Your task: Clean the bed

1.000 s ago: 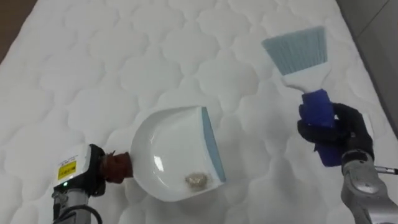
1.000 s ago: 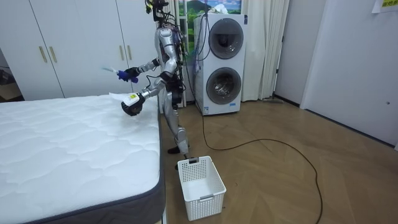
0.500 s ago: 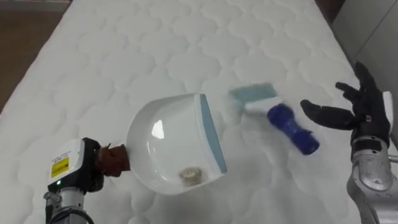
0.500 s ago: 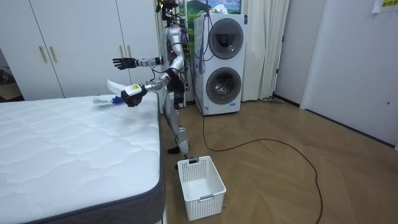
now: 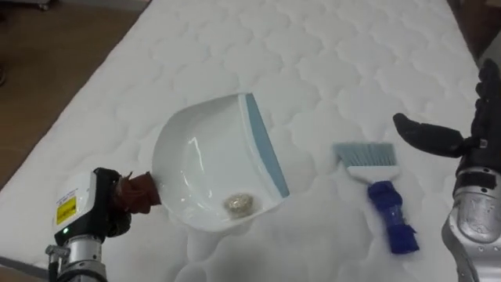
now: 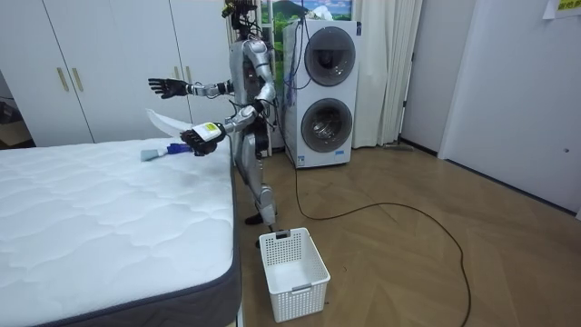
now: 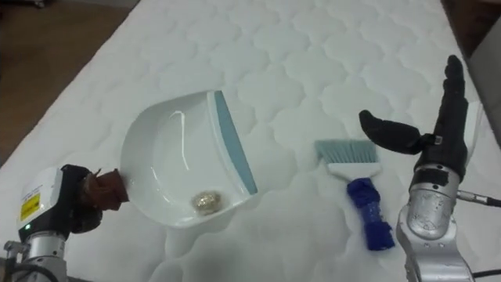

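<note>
My left hand [image 5: 98, 205] [image 7: 66, 202] is shut on the brown handle of a white dustpan [image 5: 211, 168] [image 7: 180, 160] with a blue lip, held over the white mattress [image 5: 313, 70]. A small crumpled scrap [image 5: 239, 204] [image 7: 205, 201] lies inside the pan. The blue hand brush [image 5: 380, 188] [image 7: 356, 184] lies loose on the mattress, bristles away from me. My right hand [image 5: 462, 141] [image 7: 434, 133] is open above and to the right of the brush, fingers straight, holding nothing. In the room view I stand at the bed's corner with the right hand [image 6: 168, 87] raised and the dustpan [image 6: 163, 121] over the bed.
Brown wooden floor [image 5: 47, 55] shows past the mattress edge on my left. In the room view a white laundry basket [image 6: 292, 272] stands on the floor near the bed's corner, two stacked washing machines [image 6: 329, 91] are behind me, and white wardrobes [image 6: 100, 64] line the wall.
My right hand has let go of the brush, which dropped onto the mattress, and the hand has opened and lifted. The view has shifted as I turned; the dustpan stays held.
</note>
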Robot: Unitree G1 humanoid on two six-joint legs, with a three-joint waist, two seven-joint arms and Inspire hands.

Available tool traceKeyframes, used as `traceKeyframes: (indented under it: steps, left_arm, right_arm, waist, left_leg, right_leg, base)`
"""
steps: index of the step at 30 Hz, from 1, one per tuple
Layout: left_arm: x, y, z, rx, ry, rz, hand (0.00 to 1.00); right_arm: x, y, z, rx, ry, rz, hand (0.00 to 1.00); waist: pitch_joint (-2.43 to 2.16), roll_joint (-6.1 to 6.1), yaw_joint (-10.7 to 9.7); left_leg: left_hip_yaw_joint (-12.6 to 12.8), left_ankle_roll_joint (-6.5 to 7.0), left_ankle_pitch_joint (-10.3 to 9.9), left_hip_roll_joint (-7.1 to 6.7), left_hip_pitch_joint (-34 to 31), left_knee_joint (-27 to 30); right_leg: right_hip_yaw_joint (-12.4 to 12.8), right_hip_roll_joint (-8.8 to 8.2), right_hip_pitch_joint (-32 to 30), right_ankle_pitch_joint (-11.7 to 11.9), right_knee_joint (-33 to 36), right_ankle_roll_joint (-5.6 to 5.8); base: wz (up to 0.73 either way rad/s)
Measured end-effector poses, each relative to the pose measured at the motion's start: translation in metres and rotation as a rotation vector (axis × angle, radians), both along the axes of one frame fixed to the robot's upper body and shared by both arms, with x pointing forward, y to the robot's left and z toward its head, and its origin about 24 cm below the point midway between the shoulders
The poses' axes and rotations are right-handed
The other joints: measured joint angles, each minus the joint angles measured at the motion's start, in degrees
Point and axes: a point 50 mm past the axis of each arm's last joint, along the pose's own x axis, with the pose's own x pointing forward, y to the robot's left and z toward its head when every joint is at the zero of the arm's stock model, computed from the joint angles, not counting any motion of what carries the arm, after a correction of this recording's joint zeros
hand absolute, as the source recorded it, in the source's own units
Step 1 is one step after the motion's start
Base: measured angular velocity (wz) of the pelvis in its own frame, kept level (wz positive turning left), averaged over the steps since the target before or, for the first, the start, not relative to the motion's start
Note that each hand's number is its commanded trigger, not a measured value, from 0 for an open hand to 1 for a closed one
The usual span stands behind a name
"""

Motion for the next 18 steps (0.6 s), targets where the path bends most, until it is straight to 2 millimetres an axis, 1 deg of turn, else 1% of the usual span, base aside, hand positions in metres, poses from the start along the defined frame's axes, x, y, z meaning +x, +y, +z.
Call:
traceKeyframes:
  steps: [3, 4, 5, 6, 7, 8, 9, 10, 11, 12, 13, 14, 15, 16, 17, 18]
  left_arm:
    - [-0.003, -0.001, -0.002, -0.005, 0.014, 0.001, 1.00]
    - [-0.003, -0.001, -0.003, -0.006, 0.016, -0.001, 1.00]
    - [-0.003, -0.001, -0.003, -0.007, 0.016, 0.000, 1.00]
    - [-0.003, -0.002, -0.003, -0.012, 0.016, 0.001, 1.00]
    - [-0.004, -0.003, -0.004, -0.018, 0.015, 0.005, 1.00]
    - [-0.003, -0.004, -0.004, -0.023, 0.013, 0.006, 1.00]
    - [-0.003, -0.007, -0.005, -0.033, 0.012, 0.008, 1.00]
    - [-0.003, -0.009, -0.006, -0.039, 0.012, 0.004, 1.00]
    - [-0.002, -0.010, -0.005, -0.042, 0.010, 0.001, 1.00]
    - [0.000, -0.011, -0.005, -0.048, 0.006, -0.005, 1.00]
    - [0.002, -0.013, -0.004, -0.054, 0.000, -0.014, 1.00]
    - [0.002, -0.013, -0.004, -0.056, -0.001, -0.016, 1.00]
    - [0.003, -0.014, -0.003, -0.057, -0.004, -0.019, 1.00]
    - [0.006, -0.015, -0.002, -0.062, -0.013, -0.023, 1.00]
    - [0.008, -0.015, -0.001, -0.065, -0.021, -0.026, 1.00]
    - [0.013, -0.018, 0.001, -0.073, -0.032, -0.028, 1.00]
  right_arm:
    - [-0.001, 0.000, -0.001, -0.027, 0.009, 0.005, 0.00]
    - [-0.001, 0.000, -0.001, -0.030, 0.009, 0.006, 0.00]
    - [-0.001, 0.001, -0.001, -0.033, 0.010, 0.008, 0.00]
    - [-0.001, 0.001, -0.001, -0.034, 0.006, 0.011, 0.00]
    - [-0.001, 0.002, -0.001, -0.040, 0.006, 0.012, 0.00]
    - [-0.001, 0.002, -0.001, -0.047, 0.006, 0.011, 0.00]
    - [-0.002, 0.002, -0.001, -0.063, 0.006, 0.005, 0.00]
    - [-0.002, 0.001, -0.001, -0.064, 0.004, -0.003, 0.00]
    - [-0.003, 0.001, -0.001, -0.065, 0.002, -0.008, 0.00]
    - [-0.004, -0.001, -0.001, -0.067, -0.003, -0.018, 0.00]
    - [-0.009, -0.004, -0.002, -0.069, -0.003, -0.034, 0.00]
    - [-0.010, -0.006, -0.003, -0.069, -0.001, -0.042, 0.00]
    - [-0.012, -0.008, -0.003, -0.071, -0.003, -0.060, 0.00]
    - [-0.012, -0.009, -0.001, -0.073, -0.025, -0.070, 0.00]
    - [-0.012, -0.009, 0.000, -0.074, -0.037, -0.073, 0.00]
    - [-0.012, -0.008, 0.001, -0.074, -0.048, -0.072, 0.00]
  waist:
    - [0.06, -0.04, -0.1]
    - [0.14, -0.10, 0.1]
    - [0.17, -0.07, 0.5]
    - [0.44, -0.03, 1.5]
    - [0.60, 0.00, 1.7]
    - [0.67, 0.04, 1.6]
    - [0.77, -0.05, 1.5]
    - [0.83, -0.08, 1.5]
    - [0.87, -0.14, 1.2]
    - [0.89, -0.15, 0.8]
    - [0.99, -0.08, 0.2]
    - [1.03, -0.06, -0.4]
    - [1.10, -0.13, -1.5]
    - [1.28, -0.17, -2.3]
    - [1.42, -0.25, -2.7]
    - [1.58, -0.09, -3.1]
  left_leg:
    - [-2.2, -0.09, 0.1, -0.31, -0.1, 0.0]
    - [-3.0, -0.12, 0.1, -0.43, -0.2, 0.1]
    - [-3.0, -0.15, 0.1, -0.45, -0.3, 0.1]
    - [-3.0, -0.21, 0.1, -0.42, -0.5, 0.2]
    - [-3.1, -0.30, 0.2, -0.43, -1.1, 0.4]
    - [-3.1, -0.33, 0.2, -0.45, -1.5, 0.7]
    - [-3.1, -0.38, 0.2, -0.47, -2.5, 1.4]
    - [-3.0, -0.40, 0.2, -0.46, -3.9, 2.6]
    - [-2.7, -0.39, 0.2, -0.45, -4.7, 3.4]
    - [-1.7, -0.37, 0.3, -0.33, -6.5, 4.6]
    - [2.2, -0.01, 0.5, 0.46, -8.2, 5.7]
    - [5.7, 0.37, 0.8, 1.07, -8.8, 6.1]
    - [13.6, 1.36, 1.8, 2.46, -9.7, 6.1]
    - [20.4, 2.63, 3.0, 3.45, -10.6, 5.6]
    - [22.9, 3.19, 3.5, 3.56, -11.1, 5.6]
    - [24.2, 3.94, 4.5, 3.19, -12.4, 5.5]
  right_leg:
    - [0.1, 0.08, 1.2, 0.0, -1.0, 0.02]
    - [-0.1, 0.13, 1.8, 0.0, -1.6, 0.02]
    - [0.0, 0.16, 2.0, 0.0, -1.9, 0.03]
    - [-0.1, 0.26, 2.0, 0.0, -1.9, 0.03]
    - [-0.8, 0.25, 2.0, 0.0, -1.9, 0.03]
    - [-1.5, 0.22, 2.0, 0.0, -1.9, 0.03]
    - [-2.7, 0.17, 2.0, 0.0, -1.9, 0.05]
    - [-4.5, 0.14, 2.0, 0.0, -1.9, 0.06]
    - [-5.3, 0.15, 2.0, 0.0, -1.9, 0.05]
    - [-6.9, 0.17, 2.1, -0.1, -1.9, 0.05]
    - [-9.0, 0.14, 2.7, -0.1, -1.9, 0.08]
    - [-10.4, 0.06, 3.0, -0.2, -1.9, 0.14]
    - [-13.1, -0.31, 3.4, -0.5, -1.9, 0.21]
    - [-14.9, -1.06, 3.3, -0.9, -2.0, 0.35]
    - [-16.0, -1.69, 3.1, -1.4, -2.0, 0.49]
    - [-19.2, -2.47, 2.8, -2.4, -1.9, 0.95]
  base:
    - [0.38]
    - [0.37]
    - [0.16]
    - [0.16]
    - [0.24]
    - [0.53]
    - [0.70]
    - [0.77]
    - [0.97]
    - [1.26]
    - [1.39]
    - [1.65]
    - [1.68]
    - [1.65]
    - [1.48]
    - [1.31]
